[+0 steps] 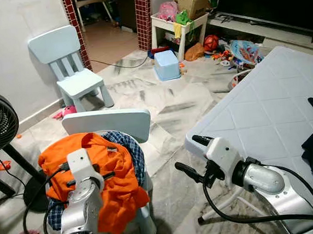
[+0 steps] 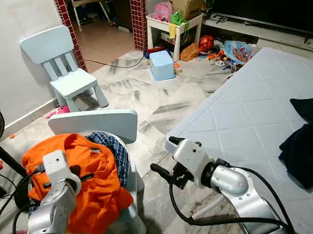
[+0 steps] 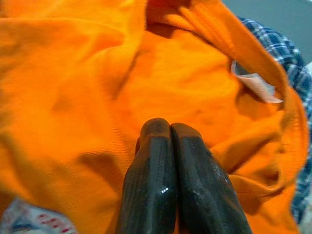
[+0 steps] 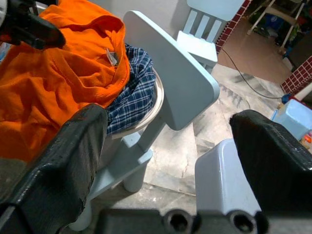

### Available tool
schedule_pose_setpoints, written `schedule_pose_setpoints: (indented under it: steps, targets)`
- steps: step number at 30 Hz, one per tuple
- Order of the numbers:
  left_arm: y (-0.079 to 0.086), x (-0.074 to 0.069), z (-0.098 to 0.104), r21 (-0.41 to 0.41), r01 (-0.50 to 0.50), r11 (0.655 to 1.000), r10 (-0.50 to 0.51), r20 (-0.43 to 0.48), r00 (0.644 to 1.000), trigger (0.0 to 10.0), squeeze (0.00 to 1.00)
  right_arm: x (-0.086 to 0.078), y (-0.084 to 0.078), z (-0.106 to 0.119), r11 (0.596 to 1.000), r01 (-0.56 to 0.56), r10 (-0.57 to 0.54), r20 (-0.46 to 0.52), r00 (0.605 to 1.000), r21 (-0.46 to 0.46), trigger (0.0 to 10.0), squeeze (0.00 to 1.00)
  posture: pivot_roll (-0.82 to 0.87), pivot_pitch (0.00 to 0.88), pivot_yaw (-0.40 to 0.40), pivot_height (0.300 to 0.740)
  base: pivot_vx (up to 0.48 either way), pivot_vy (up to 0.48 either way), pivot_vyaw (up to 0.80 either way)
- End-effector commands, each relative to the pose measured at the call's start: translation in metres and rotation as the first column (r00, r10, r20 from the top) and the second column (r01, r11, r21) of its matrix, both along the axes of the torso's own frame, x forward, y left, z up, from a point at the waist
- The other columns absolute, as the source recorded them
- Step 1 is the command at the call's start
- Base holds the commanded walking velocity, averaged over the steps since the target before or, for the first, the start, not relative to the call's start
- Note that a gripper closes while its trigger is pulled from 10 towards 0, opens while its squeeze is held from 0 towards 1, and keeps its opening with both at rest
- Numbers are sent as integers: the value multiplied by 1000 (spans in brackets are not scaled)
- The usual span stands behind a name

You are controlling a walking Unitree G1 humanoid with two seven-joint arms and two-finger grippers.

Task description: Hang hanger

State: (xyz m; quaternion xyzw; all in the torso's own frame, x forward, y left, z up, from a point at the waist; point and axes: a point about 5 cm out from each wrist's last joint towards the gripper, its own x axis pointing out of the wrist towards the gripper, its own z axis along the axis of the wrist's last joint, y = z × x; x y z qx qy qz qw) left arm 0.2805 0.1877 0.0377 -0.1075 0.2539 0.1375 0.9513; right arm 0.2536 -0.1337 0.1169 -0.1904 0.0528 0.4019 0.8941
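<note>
Our left gripper [image 3: 168, 127] hung just above the orange shirt [image 1: 103, 171], its two black fingers pressed together on nothing. That shirt lay heaped in a round white tub on the near pale-blue chair [image 1: 113, 123], over a blue checked garment [image 1: 127, 144], with its collar and white label turned toward the chair's backrest. We could not make out a hanger. Beside the chair, near the white mattress [image 1: 255, 114], our right gripper [image 1: 190, 155] hovered with fingers spread wide.
</note>
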Motion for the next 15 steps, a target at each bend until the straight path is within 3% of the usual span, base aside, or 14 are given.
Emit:
schedule_pose_setpoints:
  steps: [1,3,4,5,9,13,15]
  targets:
    - [1,2,9,47,20,999,-22,38,999,0,0,2,1,1,1000,-12,12,9,1000,-10,10000,0,-152,3,-27,740,0,0,0]
    - [-18,7,20,47,130,990,-134,82,988,392,0,2,1,1,1000,-15,15,12,1000,-13,10000,0,-152,3,-28,740,0,0,0]
    - [-18,7,20,47,130,990,-134,82,988,392,0,2,1,1,1000,-15,15,12,1000,-13,10000,0,-152,3,-28,740,0,0,0]
    - [-26,8,25,31,159,987,-162,97,982,10000,1000,3,1,1,1000,-15,15,13,1000,-13,10000,0,-152,3,-28,740,0,0,0]
    - [-53,11,35,-21,237,971,-233,102,967,10000,1000,3,2,1,1000,-16,16,16,1000,-17,10000,0,-152,3,-28,740,0,0,0]
    - [-59,7,34,-31,259,965,-256,67,964,10000,1000,3,2,1,1000,-16,16,17,1000,-18,10000,0,-153,3,-24,740,0,0,0]
    - [-60,-6,30,-71,255,964,-255,13,967,10000,1000,3,2,0,1000,-15,16,18,1000,-18,10000,0,-145,5,-21,740,0,0,0]
